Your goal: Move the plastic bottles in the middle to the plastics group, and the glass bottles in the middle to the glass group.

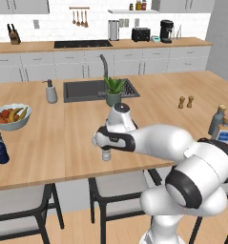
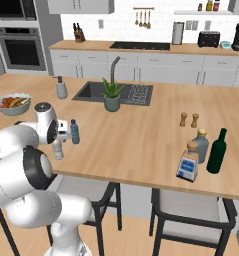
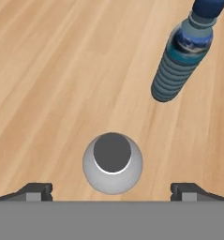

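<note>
On the far left of the table (image 1: 48, 138), in the left base view, the plastics group waits: the dark navy bottle (image 1: 0, 150) near the table's left edge, with the fruit bowl (image 1: 11, 116) behind it. That is where we judge this load has to end up.

Moving right, our tool (image 3: 111, 190) hangs straight above the clear bottle (image 3: 112, 162), its fingers spread fully apart and holding nothing. In the hand view the cap sits midway between the two fingertips (image 3: 36, 191), so we are already centred sideways (the bottle looks small against that gap, so there is room to spare). To do this step well, we should come straight down without drifting, keep the jaws wide until the pads are below the cap and level with the body, then close gently; a slim, light plastic bottle will likely tip or skid if one pad touches first.

Just beside it stands the blue bottle (image 3: 181, 56), apart from the clear one but near. We should mind that neighbour on the descent and lift clear before swinging left.

Further right, the squat glass bottle (image 2: 188, 162) stands touching or nearly touching the tall grey-blue bottle (image 2: 201, 145), with the dark green bottle (image 2: 217, 151) beside them; that corner looks settled and needs no visit now.
</note>
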You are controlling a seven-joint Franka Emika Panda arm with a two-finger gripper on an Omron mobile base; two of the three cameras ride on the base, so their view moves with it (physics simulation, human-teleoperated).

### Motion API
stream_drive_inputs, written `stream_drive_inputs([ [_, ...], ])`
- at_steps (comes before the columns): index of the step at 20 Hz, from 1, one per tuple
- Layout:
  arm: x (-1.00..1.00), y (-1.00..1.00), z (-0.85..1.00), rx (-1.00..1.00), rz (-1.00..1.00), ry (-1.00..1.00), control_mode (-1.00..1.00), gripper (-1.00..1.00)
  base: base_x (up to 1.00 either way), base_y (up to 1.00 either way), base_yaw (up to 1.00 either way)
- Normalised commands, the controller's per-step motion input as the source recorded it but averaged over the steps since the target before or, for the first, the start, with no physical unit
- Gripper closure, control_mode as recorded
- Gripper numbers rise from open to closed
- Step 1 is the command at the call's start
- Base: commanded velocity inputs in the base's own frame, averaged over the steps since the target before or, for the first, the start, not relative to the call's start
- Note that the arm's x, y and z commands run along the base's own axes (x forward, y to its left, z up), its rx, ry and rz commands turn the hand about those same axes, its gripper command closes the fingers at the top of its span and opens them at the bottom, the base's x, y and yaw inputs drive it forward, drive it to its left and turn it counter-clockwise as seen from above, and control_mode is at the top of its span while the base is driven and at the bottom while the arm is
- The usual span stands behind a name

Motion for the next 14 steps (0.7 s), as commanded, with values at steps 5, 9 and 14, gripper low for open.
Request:
stream_drive_inputs([
  [5,0.05,0.01,-0.14,0.0,0.0,0.0,-1.0,-1.0,0.0,0.0,0.0],
  [9,0.11,0.02,-0.04,0.0,0.0,0.0,-1.0,-1.0,0.0,0.0,0.0],
  [14,0.1,0.03,-0.04,0.0,0.0,0.01,-1.0,-1.0,0.0,0.0,0.0],
])
